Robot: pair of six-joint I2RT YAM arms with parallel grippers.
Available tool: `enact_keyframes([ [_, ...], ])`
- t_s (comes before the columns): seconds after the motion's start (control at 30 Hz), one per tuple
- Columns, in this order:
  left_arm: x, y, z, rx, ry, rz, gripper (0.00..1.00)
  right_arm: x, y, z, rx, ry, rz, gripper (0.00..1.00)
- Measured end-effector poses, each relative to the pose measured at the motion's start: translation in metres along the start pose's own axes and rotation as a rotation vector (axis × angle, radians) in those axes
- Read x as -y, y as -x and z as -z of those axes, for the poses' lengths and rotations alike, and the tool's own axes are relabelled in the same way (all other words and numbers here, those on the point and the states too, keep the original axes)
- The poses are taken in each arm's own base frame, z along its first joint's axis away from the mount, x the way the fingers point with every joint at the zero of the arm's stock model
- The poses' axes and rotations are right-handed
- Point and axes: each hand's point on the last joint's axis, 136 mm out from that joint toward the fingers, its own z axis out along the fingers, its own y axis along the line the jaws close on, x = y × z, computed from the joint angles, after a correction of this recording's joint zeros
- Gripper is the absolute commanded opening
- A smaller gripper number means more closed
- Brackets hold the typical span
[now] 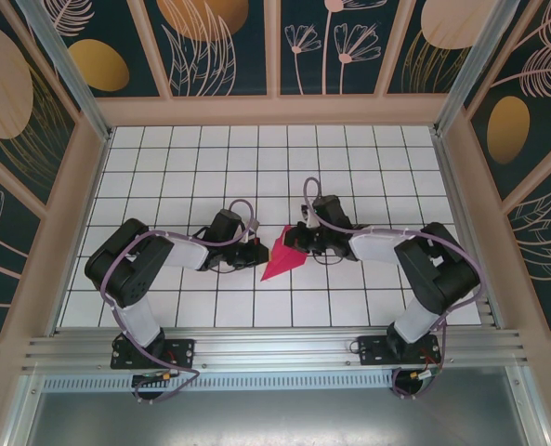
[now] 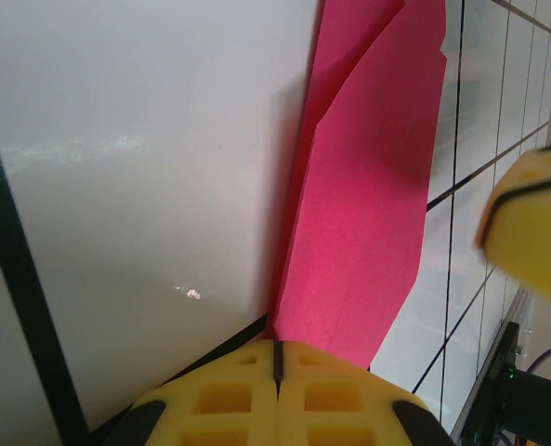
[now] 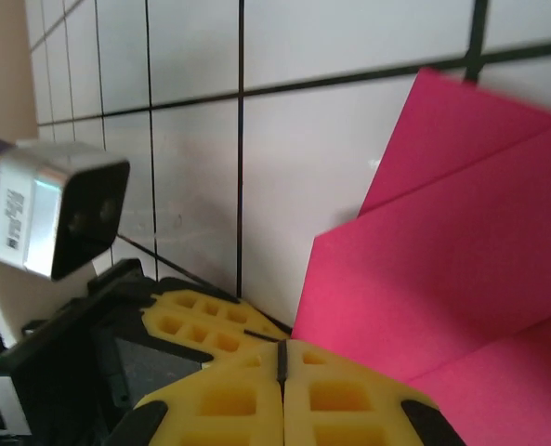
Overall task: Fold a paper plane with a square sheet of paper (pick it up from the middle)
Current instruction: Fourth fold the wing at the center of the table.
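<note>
Left pincer first: it sits at the bottom middle of its own camera view. Its two yellow fingers are pressed tight together, with just a thin dark line between them. The paper plane starts right at those tips and runs up to the top of the frame. It is pink-red, with folded layers. I cannot tell if any paper is nipped in between.

My right pincer looks the same in its view: bottom middle, fingers closed tight. The paper begins just right of the tips and spreads to the right edge.

A blurry yellow finger of my right pincer pokes in at the right edge of the left view. In the right view, a grey camera box is at the left.

From above, my left arm rises from the lower left, bends at a big black elbow and reaches low to the right. My right arm does the same from the lower right, reaching left. The pincers meet in the middle of the frame, one on each side of the plane. The plane lies on the white table with its point toward the lower left.

Walls with leaf pictures stand along the top.
</note>
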Motion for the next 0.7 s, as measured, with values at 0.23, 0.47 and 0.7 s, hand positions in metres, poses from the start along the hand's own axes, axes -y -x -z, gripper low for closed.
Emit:
enact_keyframes([
  [0.23, 0.000, 0.000, 0.000, 0.000, 0.000, 0.000, 0.00, 0.020, -0.028, -0.025, -0.079, -0.048, -0.043, 0.04],
  [0.47, 0.000, 0.000, 0.000, 0.000, 0.000, -0.003, 0.11, 0.021, -0.025, -0.027, -0.076, -0.057, -0.045, 0.04],
  [0.7, 0.009, 0.003, 0.004, 0.024, 0.016, -0.027, 0.29, 0.021, -0.024, -0.027, -0.080, -0.072, -0.029, 0.02],
])
